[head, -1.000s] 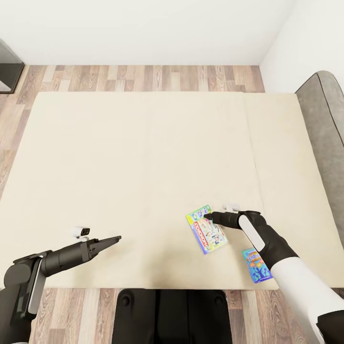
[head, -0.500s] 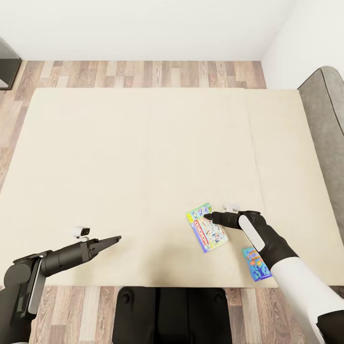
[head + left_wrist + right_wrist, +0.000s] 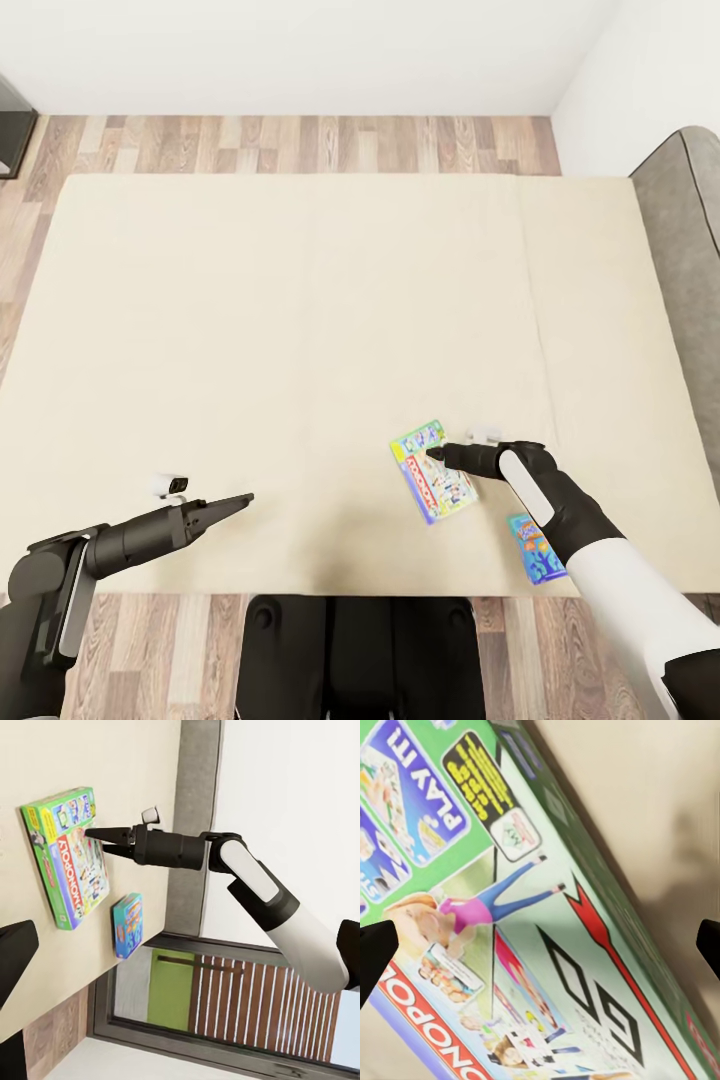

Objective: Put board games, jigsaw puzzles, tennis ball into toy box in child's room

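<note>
The green board game (image 3: 432, 471) lies flat on the bed (image 3: 250, 330) near its front edge, a smaller blue game (image 3: 535, 548) just beside it. My right gripper (image 3: 436, 454) hovers over the green box's far corner, fingers apart, ready to straddle it. My left gripper (image 3: 238, 500) idles well apart; I cannot tell its fingers.

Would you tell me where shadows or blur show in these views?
Head view: evenly lit, with a soft shadow on the bed beside the green board game. Right wrist view: a blurry shadow on the bed by the game's edge; its print looks slightly soft.
</note>
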You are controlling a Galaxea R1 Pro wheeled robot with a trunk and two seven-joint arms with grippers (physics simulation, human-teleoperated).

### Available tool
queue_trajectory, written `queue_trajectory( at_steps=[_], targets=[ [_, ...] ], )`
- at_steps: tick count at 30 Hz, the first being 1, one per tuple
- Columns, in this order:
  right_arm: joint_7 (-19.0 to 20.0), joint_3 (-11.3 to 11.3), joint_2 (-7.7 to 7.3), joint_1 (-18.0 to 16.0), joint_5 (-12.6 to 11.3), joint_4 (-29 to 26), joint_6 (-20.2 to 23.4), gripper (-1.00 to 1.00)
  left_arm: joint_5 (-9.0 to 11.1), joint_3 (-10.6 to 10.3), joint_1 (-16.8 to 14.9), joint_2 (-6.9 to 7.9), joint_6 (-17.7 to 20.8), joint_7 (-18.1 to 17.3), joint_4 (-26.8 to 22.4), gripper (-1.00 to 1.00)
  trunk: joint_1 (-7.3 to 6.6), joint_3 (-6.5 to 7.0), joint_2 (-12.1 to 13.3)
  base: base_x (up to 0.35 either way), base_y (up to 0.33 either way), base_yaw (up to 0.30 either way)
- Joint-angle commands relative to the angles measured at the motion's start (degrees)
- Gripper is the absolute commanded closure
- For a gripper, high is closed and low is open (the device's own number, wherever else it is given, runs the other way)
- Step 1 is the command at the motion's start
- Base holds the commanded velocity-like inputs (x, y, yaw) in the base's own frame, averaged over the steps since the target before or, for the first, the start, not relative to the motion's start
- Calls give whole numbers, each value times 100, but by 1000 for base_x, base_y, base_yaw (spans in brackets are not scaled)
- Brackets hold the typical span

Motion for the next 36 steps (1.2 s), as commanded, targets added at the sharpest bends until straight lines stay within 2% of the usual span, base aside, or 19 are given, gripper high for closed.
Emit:
queue_trajectory(
  at_steps=[1,25,36],
  targets=[
    [16,12,-5,-3,18,-4,18,-100,-2,1,-1,1,62,-21,-2,-100,3,-15,-9,0,0,0],
    [27,8,-1,-3,0,-4,34,-100,-2,1,1,1,65,-14,-2,-100,3,-232,-9,0,0,0],
    [33,4,33,-3,-16,-17,65,-100,-2,1,0,1,61,-21,-2,-100,3,-280,-9,0,0,0]
  ],
)
